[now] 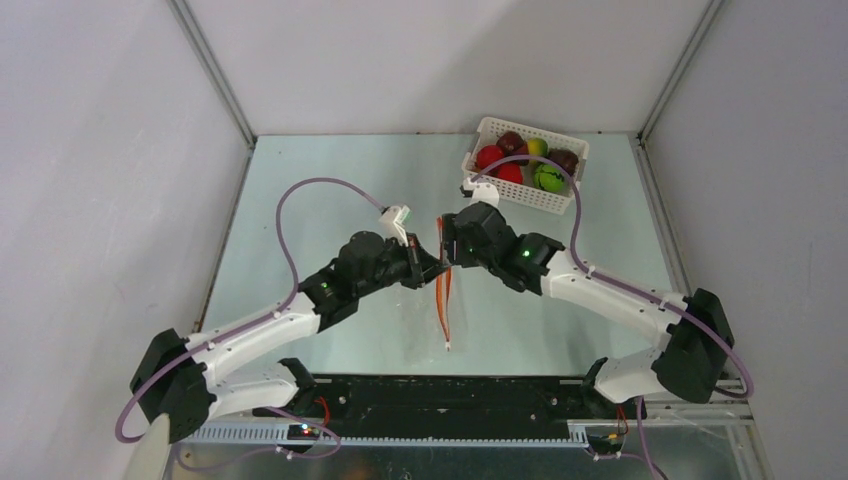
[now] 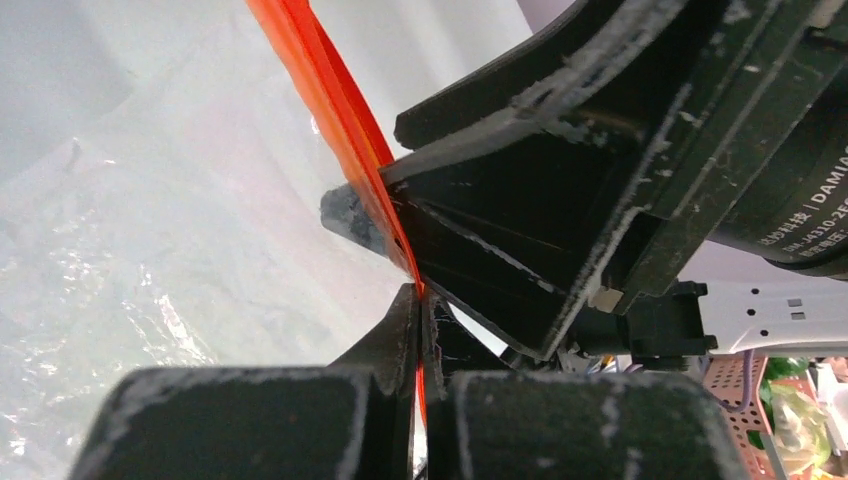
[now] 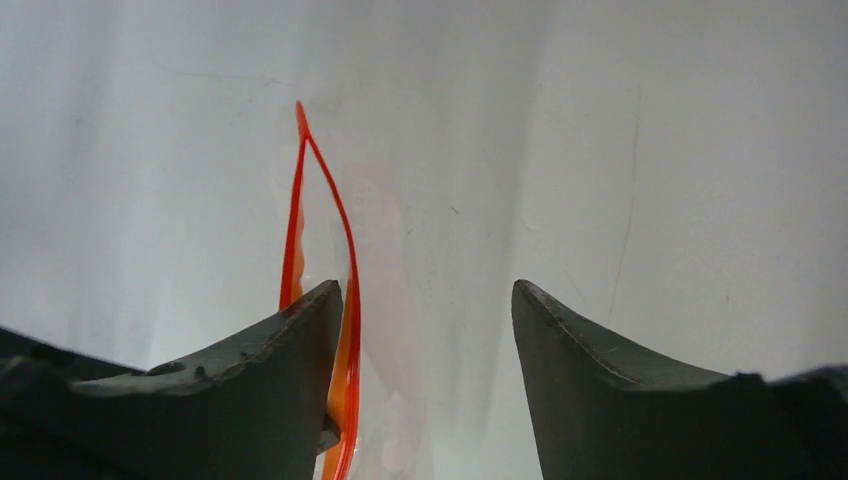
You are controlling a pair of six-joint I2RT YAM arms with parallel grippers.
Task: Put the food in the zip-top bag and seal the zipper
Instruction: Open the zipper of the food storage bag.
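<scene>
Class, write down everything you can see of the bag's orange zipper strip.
The zipper is a thin, glossy orange-red plastic strip edging the clear bag, with a small white tab at its near end. Its two tracks are parted into a narrow loop. The left gripper is shut on it partway along; one finger of the open right gripper touches it.

The bare pale-green tabletop at the far left lies open for a pass, as does the stretch right of the thin orange-red zipper strip, towards the bases. The centre is crowded. The left gripper, clamped on that strip, and the right gripper, jaws apart with one finger just beside it, meet there, and their black-and-white arms bar the middle. The white perforated plastic basket of ball-like toy fruits fills the far right corner.
</scene>
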